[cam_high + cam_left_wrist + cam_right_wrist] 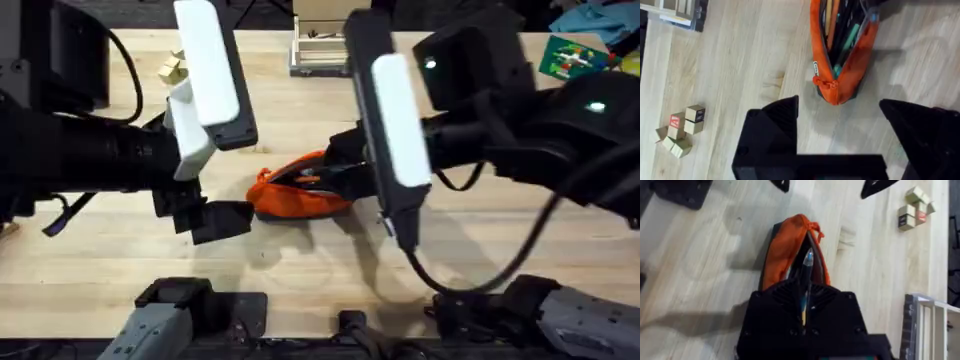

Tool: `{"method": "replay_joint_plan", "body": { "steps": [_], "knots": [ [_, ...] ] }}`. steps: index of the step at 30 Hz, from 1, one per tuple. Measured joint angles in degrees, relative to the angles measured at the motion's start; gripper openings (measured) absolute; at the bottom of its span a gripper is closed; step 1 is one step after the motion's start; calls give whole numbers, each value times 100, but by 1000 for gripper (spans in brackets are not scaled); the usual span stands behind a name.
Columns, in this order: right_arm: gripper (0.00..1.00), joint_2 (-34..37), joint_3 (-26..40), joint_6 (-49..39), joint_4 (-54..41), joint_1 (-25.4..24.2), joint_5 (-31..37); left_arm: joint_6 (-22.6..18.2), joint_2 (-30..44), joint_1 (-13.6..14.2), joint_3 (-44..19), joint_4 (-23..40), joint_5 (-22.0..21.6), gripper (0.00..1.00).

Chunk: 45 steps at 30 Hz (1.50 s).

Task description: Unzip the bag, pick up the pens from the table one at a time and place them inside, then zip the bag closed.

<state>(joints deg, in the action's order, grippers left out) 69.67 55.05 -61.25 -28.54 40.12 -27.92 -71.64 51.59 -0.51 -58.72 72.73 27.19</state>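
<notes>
The orange bag point(300, 192) lies unzipped on the table point(480, 250), its mouth gaping point(840, 45). Several pens show inside it in the left wrist view. My right gripper point(804, 292) hovers over the open mouth of the bag point(785, 250) and is shut on a dark pen point(807, 265), whose tip points down into the opening. From overhead, the right gripper point(345, 172) sits at the bag's right end. My left gripper point(840, 125) stands open just short of the bag's left end, touching nothing, and from overhead the left gripper point(215, 215) lies beside the bag.
A few small wooden blocks point(172, 68) point(682, 130) point(912, 210) sit at the far left of the table. A white rack point(320, 50) point(932, 325) stands at the far edge. A green printed item point(575, 55) lies at the far right.
</notes>
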Motion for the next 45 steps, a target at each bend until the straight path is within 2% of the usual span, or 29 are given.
{"method": "replay_joint_plan", "body": {
  "steps": [20, 33, 34, 35, 40, 41, 45],
  "knots": [
    [31, 1546, 0, -230, 736, 166, 0, 0, 0, 0, 0, 0, -1, 993],
    [34, 2140, 9, -190, 1293, 166, -39, 0, 0, 0, 0, 0, 1, 993],
    [83, 2154, 9, -161, 1309, 166, -40, 0, 0, 0, 0, 2, 0, 993],
    [202, 2160, 9, -143, 1320, 166, -39, 0, 0, 0, 0, 2, -1, 993],
    [912, 2158, 16, -136, 1348, 166, -37, 0, 0, 0, 0, 0, -1, 993],
    [977, 2158, 18, -153, 1356, 166, -37, 0, 0, 0, 0, 2, 0, 993],
    [997, 2157, 22, -154, 1358, 166, -37, 0, 0, 0, 0, 0, -1, 993]
  ]
}}
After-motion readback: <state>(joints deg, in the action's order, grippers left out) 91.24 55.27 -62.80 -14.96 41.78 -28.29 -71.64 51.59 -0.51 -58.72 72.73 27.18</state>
